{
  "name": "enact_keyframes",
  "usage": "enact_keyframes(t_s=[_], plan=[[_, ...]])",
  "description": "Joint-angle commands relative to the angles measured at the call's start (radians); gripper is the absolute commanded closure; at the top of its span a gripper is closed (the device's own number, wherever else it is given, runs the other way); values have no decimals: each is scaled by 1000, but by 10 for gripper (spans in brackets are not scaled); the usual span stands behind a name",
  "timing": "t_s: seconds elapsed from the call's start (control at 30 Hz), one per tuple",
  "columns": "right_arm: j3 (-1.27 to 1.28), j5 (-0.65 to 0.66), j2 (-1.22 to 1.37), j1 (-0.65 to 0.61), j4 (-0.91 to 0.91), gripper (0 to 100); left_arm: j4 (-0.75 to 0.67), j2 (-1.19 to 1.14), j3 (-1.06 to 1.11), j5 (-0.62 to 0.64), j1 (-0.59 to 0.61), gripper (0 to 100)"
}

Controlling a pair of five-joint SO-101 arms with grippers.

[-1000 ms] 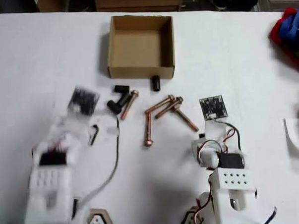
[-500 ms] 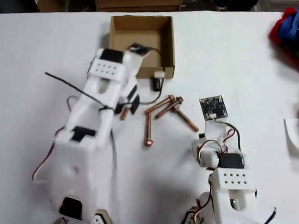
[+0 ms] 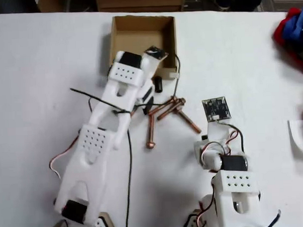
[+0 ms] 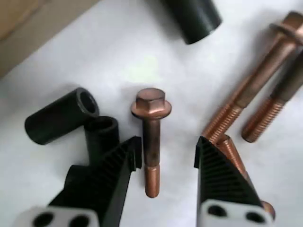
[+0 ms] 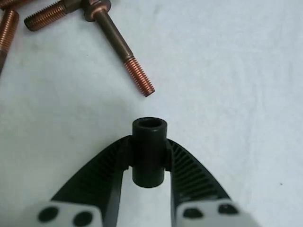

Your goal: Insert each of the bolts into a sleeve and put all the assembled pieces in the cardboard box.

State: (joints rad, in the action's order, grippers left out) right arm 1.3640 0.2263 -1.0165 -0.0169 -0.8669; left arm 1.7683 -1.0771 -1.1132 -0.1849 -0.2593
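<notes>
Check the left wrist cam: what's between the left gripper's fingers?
One bolt, lying on the table between the left gripper's open fingers, head pointing away from the gripper. The left wrist view shows it.

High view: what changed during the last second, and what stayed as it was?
The left arm swung from the near left forward toward the cardboard box; the left gripper is now open astride a bolt, holding nothing. The right gripper, shut on a sleeve, the other bolts and the box stayed put.
</notes>
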Motion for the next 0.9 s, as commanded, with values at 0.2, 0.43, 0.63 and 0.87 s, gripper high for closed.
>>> enact_keyframes(t_s=[0.2,0.43,0.63,0.87], plan=[[-26,-5,-22,-1,13,978,-9,236,208,0,-40,790],[-26,-5,-22,-1,12,978,-155,175,219,-2,44,790],[-26,-5,-22,-1,13,978,-249,127,219,-3,58,790],[-26,-2,-22,-1,13,978,-285,80,219,-3,43,790]])
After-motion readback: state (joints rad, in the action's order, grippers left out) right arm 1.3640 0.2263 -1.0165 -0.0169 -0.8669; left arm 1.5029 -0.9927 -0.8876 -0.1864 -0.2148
